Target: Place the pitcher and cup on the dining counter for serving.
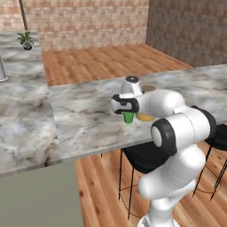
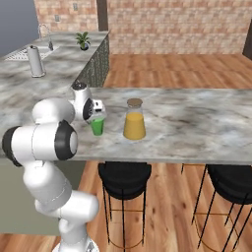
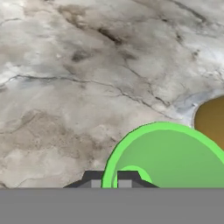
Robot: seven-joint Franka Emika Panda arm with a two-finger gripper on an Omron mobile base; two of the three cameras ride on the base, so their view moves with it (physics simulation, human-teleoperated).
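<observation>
The small green cup (image 2: 97, 127) stands low over the marbled dining counter (image 2: 197, 123), with my gripper (image 2: 98, 116) coming down onto it from above. In the hand view the two fingertips (image 3: 127, 179) straddle the cup (image 3: 170, 157) wall, so the gripper (image 3: 109, 180) is shut on its rim. I cannot tell whether the cup's base touches the slab. The yellow-orange pitcher (image 2: 134, 125) stands upright just right of the cup, a short gap away. In the left base view the cup (image 1: 128, 117) hangs under the hand (image 1: 125, 105), and the pitcher (image 1: 144, 117) is mostly hidden behind my forearm.
Black bar stools (image 2: 124, 179) (image 2: 231, 182) stand under the counter's overhang. To the left lies the kitchen counter (image 2: 29, 83) with a grey canister (image 2: 35, 61) and a potted plant (image 2: 83, 40). Bare marble (image 3: 65, 87) spreads left of the cup and right of the pitcher.
</observation>
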